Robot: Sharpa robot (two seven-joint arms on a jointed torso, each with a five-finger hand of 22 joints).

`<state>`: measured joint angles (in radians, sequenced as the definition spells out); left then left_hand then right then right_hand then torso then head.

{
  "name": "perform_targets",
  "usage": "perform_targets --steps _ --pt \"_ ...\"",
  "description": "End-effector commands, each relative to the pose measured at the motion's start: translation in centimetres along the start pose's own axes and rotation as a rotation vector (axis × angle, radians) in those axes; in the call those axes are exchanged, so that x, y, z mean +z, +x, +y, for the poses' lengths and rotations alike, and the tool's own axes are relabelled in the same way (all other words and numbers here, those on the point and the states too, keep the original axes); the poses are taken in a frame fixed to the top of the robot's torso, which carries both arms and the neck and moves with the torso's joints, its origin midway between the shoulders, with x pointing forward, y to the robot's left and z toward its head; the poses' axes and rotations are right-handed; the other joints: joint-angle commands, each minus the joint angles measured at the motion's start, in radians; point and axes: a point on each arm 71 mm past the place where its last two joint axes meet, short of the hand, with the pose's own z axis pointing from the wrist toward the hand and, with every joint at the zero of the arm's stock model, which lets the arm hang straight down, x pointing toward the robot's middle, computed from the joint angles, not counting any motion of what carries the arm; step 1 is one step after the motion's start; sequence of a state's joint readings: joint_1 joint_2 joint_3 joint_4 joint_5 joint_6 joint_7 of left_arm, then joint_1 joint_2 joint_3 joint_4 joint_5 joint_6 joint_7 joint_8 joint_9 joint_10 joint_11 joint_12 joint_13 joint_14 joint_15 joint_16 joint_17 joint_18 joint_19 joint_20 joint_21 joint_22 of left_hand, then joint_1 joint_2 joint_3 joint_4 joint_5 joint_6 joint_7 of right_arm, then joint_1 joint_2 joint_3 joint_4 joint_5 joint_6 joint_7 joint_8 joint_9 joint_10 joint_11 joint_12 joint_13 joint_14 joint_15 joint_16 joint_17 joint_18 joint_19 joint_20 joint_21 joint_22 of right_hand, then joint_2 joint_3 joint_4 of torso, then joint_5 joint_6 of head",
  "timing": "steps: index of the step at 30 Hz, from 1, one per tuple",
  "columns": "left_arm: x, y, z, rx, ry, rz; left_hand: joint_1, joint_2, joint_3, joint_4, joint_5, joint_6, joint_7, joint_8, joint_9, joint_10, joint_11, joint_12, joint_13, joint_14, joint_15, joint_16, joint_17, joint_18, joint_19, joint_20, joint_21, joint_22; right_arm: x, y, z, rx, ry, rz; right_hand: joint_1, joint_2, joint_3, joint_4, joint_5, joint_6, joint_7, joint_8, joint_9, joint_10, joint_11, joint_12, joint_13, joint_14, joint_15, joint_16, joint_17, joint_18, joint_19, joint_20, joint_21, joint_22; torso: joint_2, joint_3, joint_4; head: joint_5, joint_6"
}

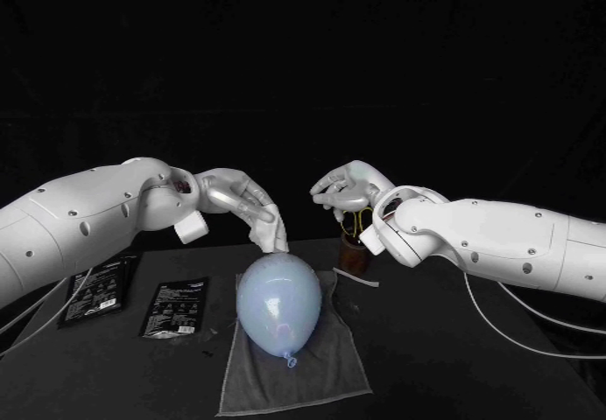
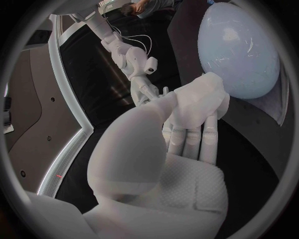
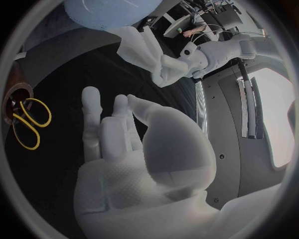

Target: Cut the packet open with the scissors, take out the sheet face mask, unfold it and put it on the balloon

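Note:
A pale blue balloon (image 1: 278, 302) (image 2: 239, 50) (image 3: 109, 12) lies on a grey towel (image 1: 297, 372) at the table's middle. My left hand (image 1: 246, 206) (image 2: 187, 119) (image 3: 156, 55) holds a crumpled white cloth; its fingers point down at the balloon's far end, and I cannot tell whether they touch it. Yellow-handled scissors (image 1: 360, 226) (image 3: 28, 122) stand in a brown holder (image 1: 355, 255) (image 3: 15, 92) to the right of the balloon. My right hand (image 1: 343, 188) (image 3: 124, 134) (image 2: 140, 64) hovers above the scissors, fingers apart and empty. Two black packets (image 1: 174, 306) (image 1: 102, 289) lie flat to the left of the towel.
A thin white strip (image 1: 357, 280) lies beside the towel's right edge, near the holder. A white cable (image 1: 505, 337) runs over the table at the right. Bare black table lies in front of the packets and right of the towel.

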<state>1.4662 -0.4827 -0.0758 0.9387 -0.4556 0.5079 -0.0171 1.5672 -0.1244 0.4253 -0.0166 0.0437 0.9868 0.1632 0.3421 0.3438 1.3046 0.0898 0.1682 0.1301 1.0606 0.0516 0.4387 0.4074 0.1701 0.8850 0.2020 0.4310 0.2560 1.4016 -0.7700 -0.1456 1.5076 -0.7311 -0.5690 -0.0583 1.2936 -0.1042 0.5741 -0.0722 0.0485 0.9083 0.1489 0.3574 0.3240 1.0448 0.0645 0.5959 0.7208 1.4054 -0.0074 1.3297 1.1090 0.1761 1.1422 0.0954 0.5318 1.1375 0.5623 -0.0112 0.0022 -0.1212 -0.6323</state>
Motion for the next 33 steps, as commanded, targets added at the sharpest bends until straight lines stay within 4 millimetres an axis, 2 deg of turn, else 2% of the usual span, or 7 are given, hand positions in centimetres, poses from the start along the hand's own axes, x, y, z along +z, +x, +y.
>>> perform_targets --steps 1,3,7,19,23,29,33 --pt "-0.4 -0.3 -1.3 0.043 -0.011 0.049 -0.001 0.026 -0.008 -0.040 0.003 0.016 0.001 -0.026 -0.017 -0.026 0.000 0.032 0.028 0.002 -0.003 0.008 0.001 -0.034 -0.060 -0.016 0.081 0.067 0.2 0.4 0.2 -0.025 -0.080 0.037 0.004 -0.016 0.011 -0.012 0.002 0.009 0.001 -0.011 -0.007 0.011 0.006 -0.114 -0.117 -0.009 0.001 -0.027 -0.036 0.004 0.003 0.002 -0.024 -0.018 -0.002 0.0005 0.0002 0.002 0.003" --pt "-0.7 -0.6 -2.1 0.066 -0.025 0.073 -0.013 0.038 -0.001 -0.063 0.004 0.023 0.005 -0.044 -0.029 -0.042 0.004 0.056 0.047 -0.002 -0.001 0.014 0.002 -0.047 -0.108 -0.023 0.141 0.117 0.3 0.7 0.0 -0.028 -0.087 0.046 0.005 -0.012 0.011 -0.015 0.000 0.012 0.007 -0.016 -0.011 0.021 0.006 -0.163 -0.170 -0.023 0.005 -0.050 -0.070 0.005 0.001 0.004 -0.034 -0.024 -0.002 0.0007 0.0011 0.002 0.006" --pt "-1.4 -1.0 -3.5 0.112 -0.057 0.118 -0.037 0.039 0.028 -0.094 0.005 0.017 0.012 -0.071 -0.044 -0.066 0.009 0.095 0.079 -0.010 0.000 0.028 0.009 -0.053 -0.162 -0.023 0.202 0.168 0.5 1.2 -0.4 -0.032 -0.098 0.072 0.005 -0.017 0.000 -0.025 0.000 0.005 0.018 -0.034 -0.023 0.026 0.020 -0.254 -0.271 -0.030 0.014 -0.066 -0.090 0.004 0.001 0.010 -0.046 -0.031 -0.002 0.0012 0.0013 0.004 0.011" --pt "-3.2 -1.5 -6.2 0.321 -0.217 0.212 -0.065 0.033 0.096 -0.133 0.005 0.010 0.018 -0.096 -0.056 -0.101 0.015 0.156 0.129 -0.024 0.001 0.054 0.027 -0.045 -0.207 -0.015 0.259 0.213 0.9 3.6 -1.2 -0.084 -0.147 0.195 -0.005 -0.073 -0.047 -0.043 0.000 -0.102 0.041 -0.114 -0.060 -0.073 0.062 -0.436 -0.474 -0.068 0.050 -0.104 -0.158 0.003 -0.010 0.037 -0.070 -0.044 -0.002 0.0009 0.0022 0.010 0.014" --pt "-3.6 -1.6 -7.0 0.415 -0.269 0.210 -0.080 0.026 0.131 -0.145 0.005 0.011 0.017 -0.101 -0.058 -0.112 0.015 0.181 0.147 -0.030 0.000 0.067 0.036 -0.039 -0.219 -0.011 0.276 0.225 1.0 4.7 -0.9 -0.096 -0.169 0.231 0.002 -0.070 -0.096 -0.048 0.001 -0.152 0.033 -0.139 -0.069 -0.132 0.059 -0.468 -0.519 -0.099 0.045 -0.130 -0.205 0.006 -0.023 0.038 -0.089 -0.054 -0.001 0.0012 0.0013 0.014 0.016" --pt "-3.9 -1.7 -7.8 0.475 -0.298 0.214 -0.094 0.017 0.166 -0.155 0.006 0.010 0.015 -0.104 -0.059 -0.123 0.014 0.206 0.164 -0.036 -0.001 0.083 0.046 -0.032 -0.229 -0.005 0.293 0.236 1.2 6.1 -0.5 -0.085 -0.194 0.259 0.001 -0.061 -0.162 -0.045 0.001 -0.198 0.023 -0.157 -0.073 -0.198 0.053 -0.484 -0.559 -0.121 0.025 -0.145 -0.236 0.007 -0.029 0.024 -0.113 -0.071 -0.002 0.0004 0.0014 0.014 0.014" --pt "-4.0 -1.6 -8.0 0.488 -0.304 0.217 -0.101 0.013 0.179 -0.158 0.006 0.011 0.015 -0.104 -0.059 -0.128 0.014 0.216 0.171 -0.038 -0.001 0.090 0.050 -0.029 -0.233 -0.003 0.300 0.241 1.1 7.0 -0.4 -0.053 -0.196 0.287 -0.003 -0.059 -0.187 -0.042 0.001 -0.211 0.021 -0.160 -0.074 -0.215 0.052 -0.484 -0.570 -0.128 0.023 -0.148 -0.245 0.006 -0.029 0.023 -0.122 -0.077 0.000 0.0003 0.0016 0.014 0.011"
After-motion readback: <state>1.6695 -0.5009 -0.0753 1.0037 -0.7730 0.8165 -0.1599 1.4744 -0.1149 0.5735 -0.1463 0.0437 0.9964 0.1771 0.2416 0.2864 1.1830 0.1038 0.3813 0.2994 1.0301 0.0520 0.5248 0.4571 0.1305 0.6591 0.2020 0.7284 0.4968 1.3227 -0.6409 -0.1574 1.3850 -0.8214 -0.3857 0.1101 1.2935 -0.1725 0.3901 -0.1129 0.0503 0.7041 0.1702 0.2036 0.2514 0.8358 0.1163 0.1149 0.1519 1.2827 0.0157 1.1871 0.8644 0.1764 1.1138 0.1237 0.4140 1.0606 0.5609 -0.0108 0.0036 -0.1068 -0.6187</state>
